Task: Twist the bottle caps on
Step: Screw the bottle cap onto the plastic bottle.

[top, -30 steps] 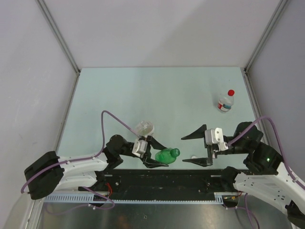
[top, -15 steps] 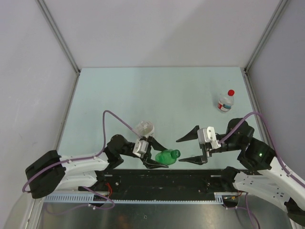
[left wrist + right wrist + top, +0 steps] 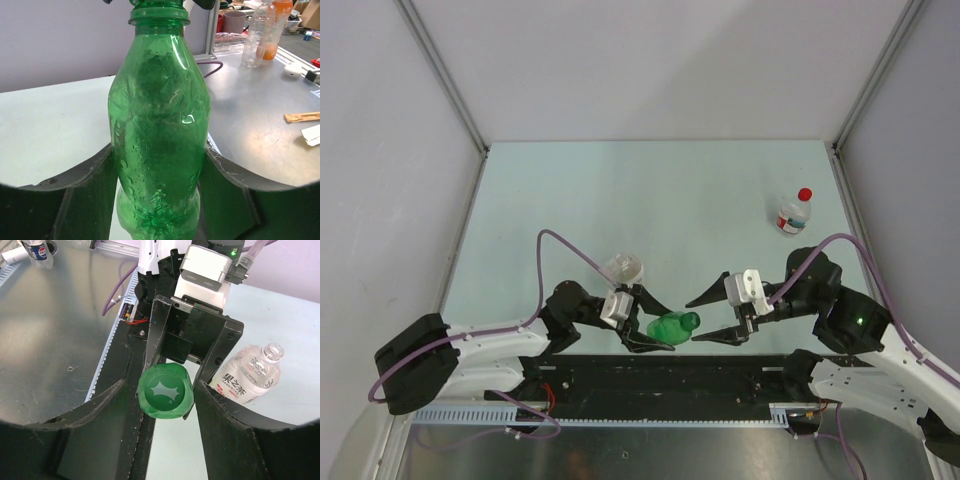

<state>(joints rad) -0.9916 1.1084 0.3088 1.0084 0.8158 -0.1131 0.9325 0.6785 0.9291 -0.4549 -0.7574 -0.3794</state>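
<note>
My left gripper is shut on the green bottle, holding it upright with the neck pointing up. In the left wrist view both fingers press the bottle's body. The green cap sits on its neck. My right gripper is open, one finger on each side of the green cap and the left one clearly apart from it. The red cap is on the small red-labelled bottle at the far right. The white cap is not in view.
The wider clear bottle stands upright behind my left gripper, its mouth uncapped in the right wrist view. The black arm-base rail runs along the near edge. Walls enclose the table on three sides.
My right gripper has moved left to the green bottle's neck and now straddles the cap. The small white object by its near finger is now covered. The left arm and bottle have barely moved.
</note>
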